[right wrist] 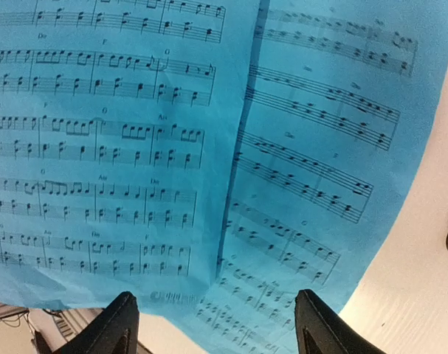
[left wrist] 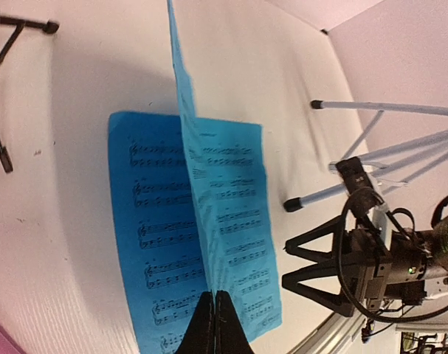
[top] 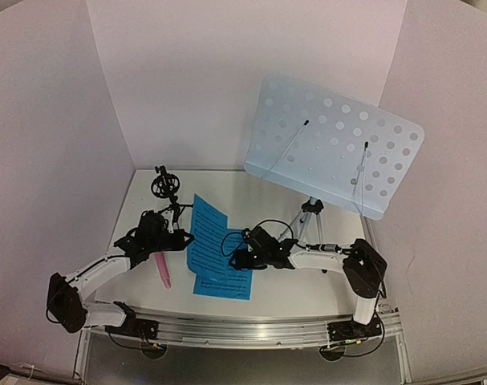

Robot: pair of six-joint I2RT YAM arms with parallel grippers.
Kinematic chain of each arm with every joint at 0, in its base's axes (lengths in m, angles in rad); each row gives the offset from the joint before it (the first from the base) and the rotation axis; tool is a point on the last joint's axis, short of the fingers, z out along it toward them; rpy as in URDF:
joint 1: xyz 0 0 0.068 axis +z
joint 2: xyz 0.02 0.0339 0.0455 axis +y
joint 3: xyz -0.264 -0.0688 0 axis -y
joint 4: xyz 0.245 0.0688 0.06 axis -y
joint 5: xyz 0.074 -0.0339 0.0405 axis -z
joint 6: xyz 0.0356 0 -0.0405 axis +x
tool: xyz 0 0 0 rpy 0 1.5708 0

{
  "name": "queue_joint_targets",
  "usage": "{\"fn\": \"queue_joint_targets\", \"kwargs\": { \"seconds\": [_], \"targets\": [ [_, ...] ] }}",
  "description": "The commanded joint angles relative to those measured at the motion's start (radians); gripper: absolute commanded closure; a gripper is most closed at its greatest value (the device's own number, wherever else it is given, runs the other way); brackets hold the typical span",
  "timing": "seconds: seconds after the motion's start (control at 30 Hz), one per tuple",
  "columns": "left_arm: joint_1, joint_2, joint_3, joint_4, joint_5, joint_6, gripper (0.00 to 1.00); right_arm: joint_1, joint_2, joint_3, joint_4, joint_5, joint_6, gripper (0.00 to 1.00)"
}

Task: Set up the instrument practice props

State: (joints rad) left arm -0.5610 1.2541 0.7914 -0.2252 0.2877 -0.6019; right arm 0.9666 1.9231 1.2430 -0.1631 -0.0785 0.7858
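Two blue sheet-music pages (top: 217, 250) lie overlapped on the table's middle. My left gripper (left wrist: 214, 296) is shut on the left edge of the upper page (left wrist: 209, 221), which rises edge-on from the jaws above the flat page (left wrist: 153, 221). My right gripper (right wrist: 220, 324) hangs open just over both pages (right wrist: 113, 147), nothing between its fingers. A pink microphone (top: 164, 269) lies beside the left arm. The small black mic mount (top: 164, 189) stands behind it. The silver music stand with its pale perforated desk (top: 331, 144) stands at the back right.
The stand's tripod legs (top: 309, 220) spread close behind the right arm, and show in the left wrist view (left wrist: 371, 184). White walls close in the table on three sides. A metal rail (top: 243, 329) runs along the near edge.
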Motion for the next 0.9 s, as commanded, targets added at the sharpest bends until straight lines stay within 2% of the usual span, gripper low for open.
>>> {"fn": "queue_joint_targets", "kwargs": {
  "seconds": [0.0, 0.07, 0.17, 0.37, 0.5, 0.87],
  "targets": [
    [0.004, -0.129, 0.075, -0.059, 0.104, 0.186, 1.00, 0.022, -0.114, 0.071, -0.024, -0.032, -0.063, 0.26],
    [0.004, -0.170, 0.076, -0.053, 0.174, 0.243, 1.00, 0.024, -0.149, 0.083, -0.025, -0.034, -0.068, 0.14],
    [0.004, -0.232, 0.073, -0.058, 0.265, 0.363, 1.00, 0.024, -0.200, 0.101, -0.027, -0.030, -0.078, 0.09],
    [0.004, -0.346, 0.118, -0.140, 0.343, 0.579, 1.00, 0.027, -0.248, 0.126, -0.010, -0.059, -0.124, 0.09],
    [0.004, -0.375, 0.204, -0.178, 0.322, 0.651, 1.00, 0.026, -0.275, 0.140, 0.024, -0.098, -0.200, 0.09],
    [0.004, -0.383, 0.455, -0.440, 0.404, 0.729, 1.00, 0.025, -0.366, 0.162, 0.097, -0.141, -0.289, 0.08]
  ]
}}
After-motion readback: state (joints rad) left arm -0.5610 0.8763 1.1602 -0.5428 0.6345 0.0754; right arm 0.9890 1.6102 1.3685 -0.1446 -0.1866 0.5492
